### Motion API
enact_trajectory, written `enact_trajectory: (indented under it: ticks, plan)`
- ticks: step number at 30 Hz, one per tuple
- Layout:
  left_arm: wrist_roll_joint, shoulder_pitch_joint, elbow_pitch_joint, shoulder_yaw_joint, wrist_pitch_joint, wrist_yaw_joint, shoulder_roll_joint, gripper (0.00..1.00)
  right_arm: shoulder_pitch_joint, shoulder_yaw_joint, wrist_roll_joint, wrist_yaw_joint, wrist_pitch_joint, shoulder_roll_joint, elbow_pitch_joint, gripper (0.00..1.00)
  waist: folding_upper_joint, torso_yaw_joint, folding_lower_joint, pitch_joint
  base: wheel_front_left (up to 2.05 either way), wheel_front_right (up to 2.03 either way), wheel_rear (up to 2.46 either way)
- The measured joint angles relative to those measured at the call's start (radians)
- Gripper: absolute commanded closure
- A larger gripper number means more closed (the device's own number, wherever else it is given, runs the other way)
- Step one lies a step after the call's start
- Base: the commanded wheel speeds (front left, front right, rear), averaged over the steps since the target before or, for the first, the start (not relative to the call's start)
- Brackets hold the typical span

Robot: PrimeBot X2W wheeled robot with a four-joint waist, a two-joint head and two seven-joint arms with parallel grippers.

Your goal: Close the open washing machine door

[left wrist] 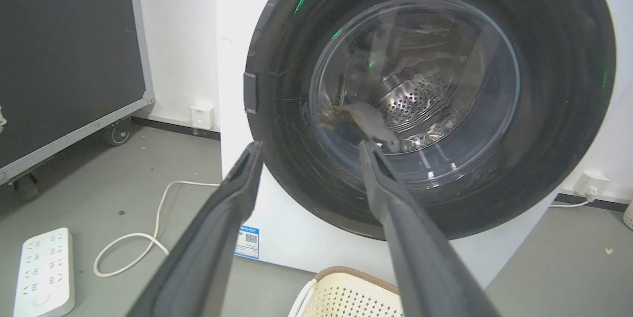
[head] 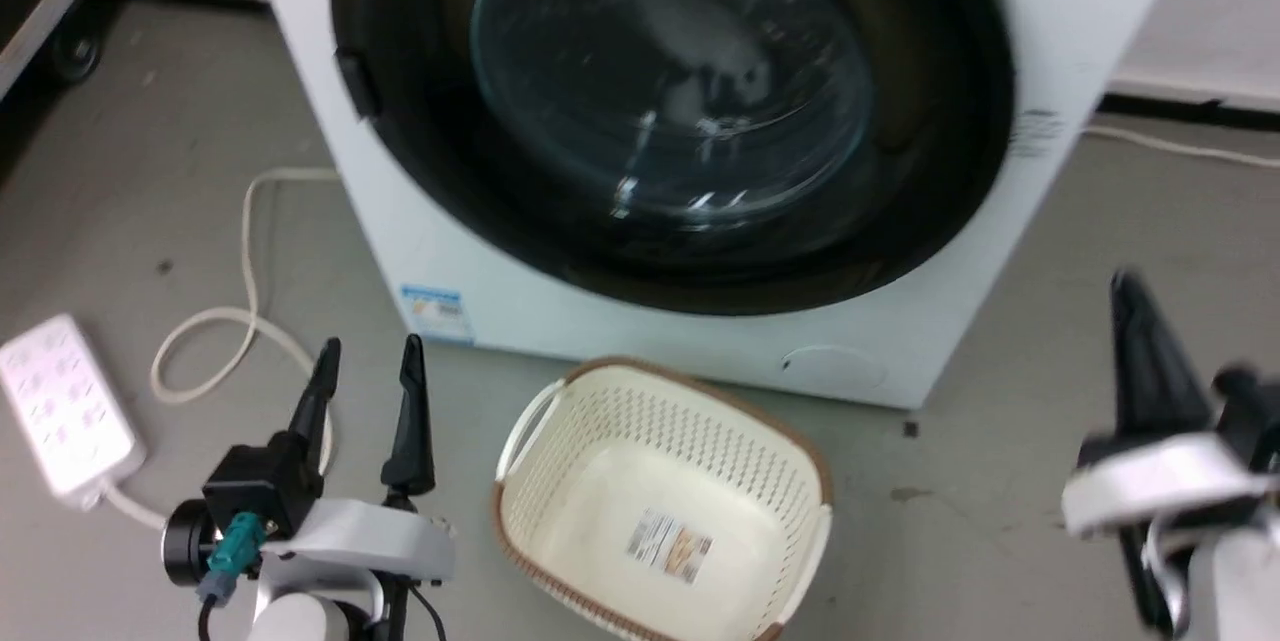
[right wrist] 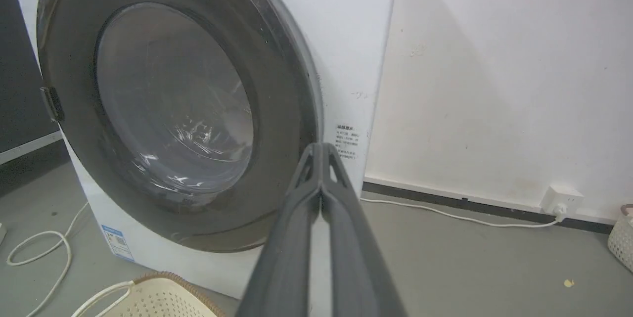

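The washing machine door [head: 670, 101] is a big round glossy black frame with a clear glass bowl, lying flat against the white machine front. In the left wrist view the door [left wrist: 430, 99] shows the steel drum through its glass. From the right wrist the door [right wrist: 173, 104] appears at an angle, flush with the cabinet. My left gripper [head: 368, 361] hangs open low at the left, short of the machine and touching nothing. My right gripper [head: 1135, 306] is at the lower right, blurred; its fingers [right wrist: 321, 158] are pressed together with nothing between them.
A cream laundry basket [head: 790, 451] with a brown rim stands on the grey floor in front of the machine. A white power strip [head: 60, 406] and looped cable [head: 245, 311] lie at the left. A black wheeled case [left wrist: 64, 55] stands by the wall.
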Motion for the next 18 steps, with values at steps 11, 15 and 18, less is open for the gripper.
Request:
enact_trajectory:
  ticks: [11,15,18]
  plan:
    - [0.031,0.009,0.060,-0.053,0.045,-0.016,0.014,0.00,0.214,0.093,0.057,0.000,0.091,0.000,-0.095,0.98,0.0000,-0.063,0.0001,-0.079,0.00,0.00,0.00]
    - [0.031,0.009,0.072,-0.063,0.059,-0.016,0.015,0.00,0.239,0.098,0.072,0.000,0.111,0.000,-0.092,0.00,0.0000,-0.061,0.0002,-0.085,0.00,0.00,0.00]
    - [0.029,0.010,0.084,-0.064,0.072,-0.011,0.014,0.00,0.242,0.103,0.085,0.000,0.116,0.000,-0.091,0.00,0.0000,-0.059,0.0002,-0.091,0.00,0.00,0.00]
